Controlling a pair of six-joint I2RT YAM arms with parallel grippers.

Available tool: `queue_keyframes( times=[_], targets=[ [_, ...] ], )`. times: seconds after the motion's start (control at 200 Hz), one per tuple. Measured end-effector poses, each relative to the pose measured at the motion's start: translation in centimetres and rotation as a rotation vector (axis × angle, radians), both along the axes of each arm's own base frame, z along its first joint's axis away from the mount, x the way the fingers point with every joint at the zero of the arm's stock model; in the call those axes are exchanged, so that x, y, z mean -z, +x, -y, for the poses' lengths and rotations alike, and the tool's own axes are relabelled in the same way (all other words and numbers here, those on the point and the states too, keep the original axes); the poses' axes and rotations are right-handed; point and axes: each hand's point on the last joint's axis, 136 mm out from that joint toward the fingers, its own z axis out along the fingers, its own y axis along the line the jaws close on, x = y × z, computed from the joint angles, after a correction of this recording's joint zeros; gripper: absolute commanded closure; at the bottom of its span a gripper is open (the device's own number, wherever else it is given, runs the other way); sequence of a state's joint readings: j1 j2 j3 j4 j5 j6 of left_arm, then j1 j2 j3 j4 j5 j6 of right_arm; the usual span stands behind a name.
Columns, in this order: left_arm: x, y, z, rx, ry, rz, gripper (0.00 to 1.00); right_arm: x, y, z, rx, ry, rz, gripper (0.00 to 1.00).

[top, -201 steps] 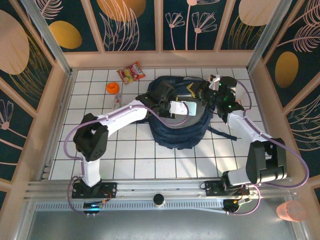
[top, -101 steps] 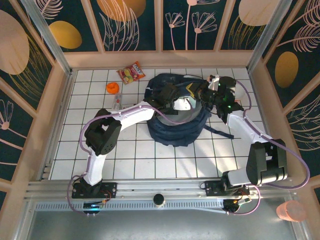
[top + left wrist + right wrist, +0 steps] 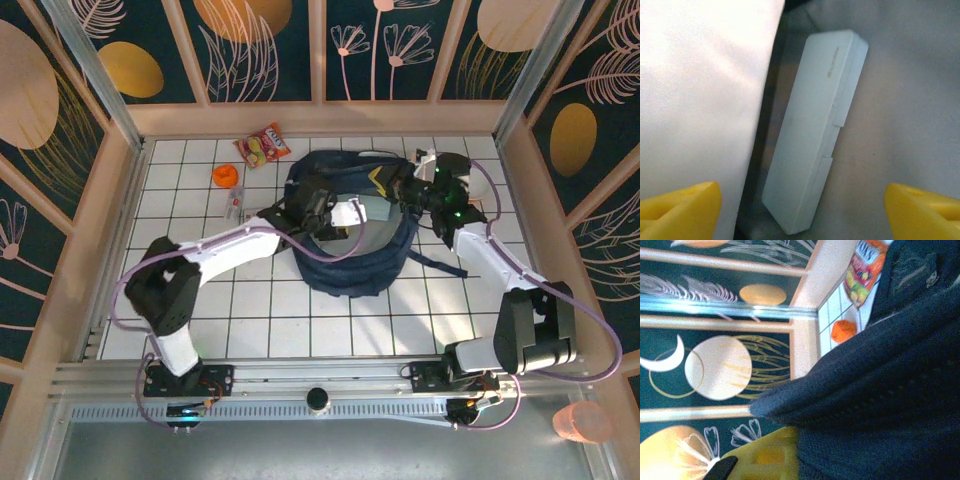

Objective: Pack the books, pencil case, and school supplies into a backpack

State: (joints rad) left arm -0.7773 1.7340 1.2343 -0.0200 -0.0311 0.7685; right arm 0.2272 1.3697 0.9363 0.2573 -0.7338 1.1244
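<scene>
Sitting on white-gridded table [image 3: 260, 320], backpack [image 3: 350, 265] ringed by dark floral walls [image 3: 265, 45].

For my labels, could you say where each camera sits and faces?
Top external: above and behind the bases, looking down on the backpack and both arms.
Left wrist: looks down at a grey-white box, its yellow fingertips apart.
Right wrist: looks along backpack fabric toward the snack packet, yellow finger low.
Shared: backpack and snack packet, top and right wrist.

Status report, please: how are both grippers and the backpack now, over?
Left fingers open above grey-white box lying inside backpack. Right fingers shut on backpack rim. Pencil case on table, unpacked. No obstruction seen.
</scene>
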Motion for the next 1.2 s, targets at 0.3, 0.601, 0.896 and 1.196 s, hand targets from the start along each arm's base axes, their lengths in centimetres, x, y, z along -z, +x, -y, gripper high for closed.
queue_keyframes(
  times=[0.3, 0.601, 0.896, 1.196],
  targets=[
    [-3.2, -2.7, -7.6, -0.215, -0.327, -0.213, 0.15, -0.5, -2.0, -2.3, -0.117, 0.021, 0.006, 0.91],
    [-6.5, 0.6, -17.6, -0.608, -0.642, -0.261, 0.10, 0.9, -0.6, 0.1, -0.024, -0.019, -0.013, 0.95],
    [-3.1, 3.8, -22.8, -0.896, -0.661, -0.338, 0.09, 0.9, -0.1, 0.9, 0.016, -0.035, 0.001, 0.95],
    [3.7, 7.9, -30.2, -1.159, -0.535, -0.454, 0.14, 1.1, -0.3, 1.1, 0.015, -0.045, -0.008, 0.95]
  ],
)
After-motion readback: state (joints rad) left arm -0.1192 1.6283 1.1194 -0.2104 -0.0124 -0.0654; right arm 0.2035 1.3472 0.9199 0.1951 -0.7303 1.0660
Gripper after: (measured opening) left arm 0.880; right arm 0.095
